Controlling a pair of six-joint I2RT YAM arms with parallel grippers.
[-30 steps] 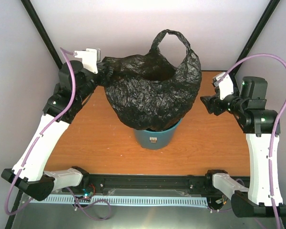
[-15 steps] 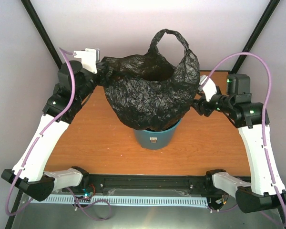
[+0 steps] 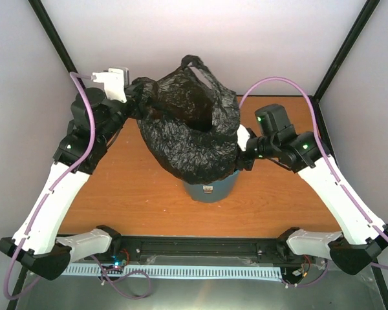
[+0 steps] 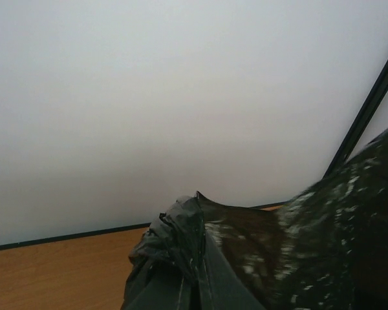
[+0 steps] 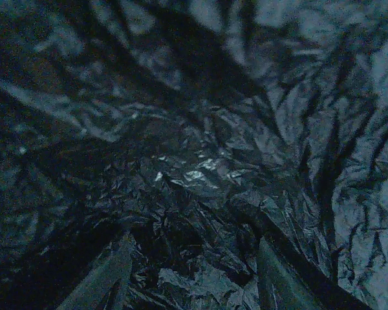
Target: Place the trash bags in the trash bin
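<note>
The black trash bag (image 3: 191,135) hangs open and wrinkled over the teal trash bin (image 3: 210,190), covering its rim; only the bin's front wall with the white label shows. My left gripper (image 3: 134,98) is shut on the bag's upper left edge and holds it up; in the left wrist view the film (image 4: 200,252) is bunched between the jaws. My right gripper (image 3: 240,154) is open and pressed against the bag's right side, just above the bin. In the right wrist view black film (image 5: 200,168) fills the frame and lies between the spread fingers (image 5: 107,274).
The bin stands on an orange-brown table (image 3: 129,187) inside a booth with white walls and black corner posts (image 3: 55,45). The arm bases and a cable rail (image 3: 200,248) run along the near edge. One loop handle (image 3: 200,68) sticks up at the bag's top.
My right arm swung left from the table's right side into the bag's right side. The bag got narrower and its loop handle shifted left. The left gripper kept hold of the bag.
</note>
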